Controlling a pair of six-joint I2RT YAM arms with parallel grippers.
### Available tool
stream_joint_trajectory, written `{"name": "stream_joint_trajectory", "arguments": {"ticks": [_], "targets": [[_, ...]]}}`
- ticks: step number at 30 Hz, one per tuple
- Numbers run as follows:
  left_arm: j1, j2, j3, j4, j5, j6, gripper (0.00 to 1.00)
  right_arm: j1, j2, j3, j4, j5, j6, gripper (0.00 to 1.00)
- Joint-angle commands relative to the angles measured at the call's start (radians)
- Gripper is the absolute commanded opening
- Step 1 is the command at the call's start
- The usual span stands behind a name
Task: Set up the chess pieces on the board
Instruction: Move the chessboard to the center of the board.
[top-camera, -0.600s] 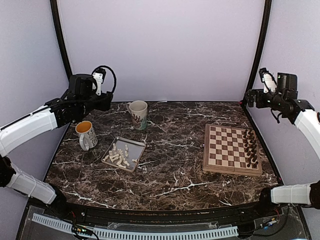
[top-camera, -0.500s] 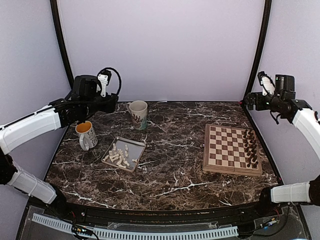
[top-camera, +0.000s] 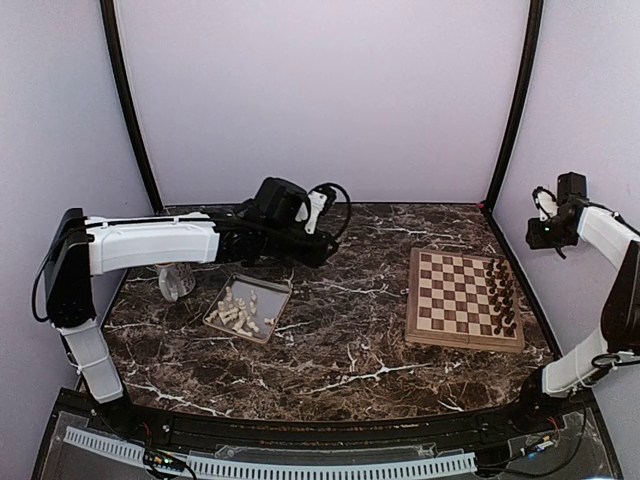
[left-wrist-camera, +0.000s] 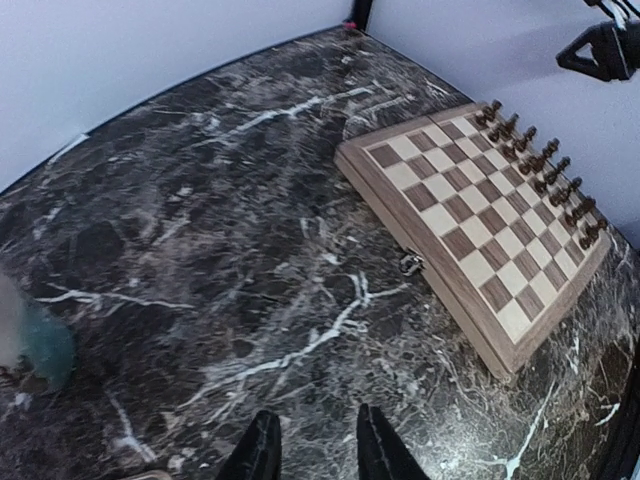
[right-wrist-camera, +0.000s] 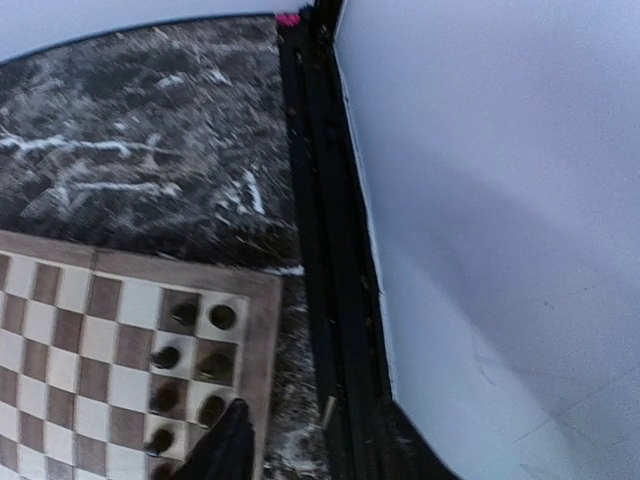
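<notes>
Marble tabletop (left-wrist-camera: 250, 250): board (left-wrist-camera: 480, 220) beyond left pincer (left-wrist-camera: 315, 425)

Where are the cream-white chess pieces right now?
In the top external view, the cream-white chess pieces lie loose in the rectangular silver metal tray on the left half of the dark marble table, well left of the square wooden chessboard.

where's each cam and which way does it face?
Top external: above and behind, looking down on the dark marble table; both arms show.
Left wrist: on the left hand, facing the checkered wooden chessboard; fingertips show.
Right wrist: on right hand, down onto board's corner; one fingertip shows.
All share the board's dark brown chess pieces.
</notes>
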Motion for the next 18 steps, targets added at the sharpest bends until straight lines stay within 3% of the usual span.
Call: {"name": "stream_joint_trajectory", "arguments": {"ticks": [1, 4, 8, 18], "targets": [[-0.046, 0.109, 0.083, 0.028, 0.135, -0.092, 0.21, -0.064, 0.066, 0.025, -0.033, 0.083, -0.079, 0.28], [-0.064, 0.202, 0.139, 0.039, 0.181, -0.136, 0.06, -0.098, 0.119, 0.02, -0.045, 0.124, -0.114, 0.13], [-0.077, 0.301, 0.199, 0.045, 0.226, -0.179, 0.01, -0.115, 0.212, 0.012, -0.062, 0.16, -0.153, 0.02], [-0.082, 0.443, 0.26, 0.078, 0.247, -0.247, 0.0, -0.121, 0.395, 0.022, -0.077, 0.111, -0.2, 0.0]]}}
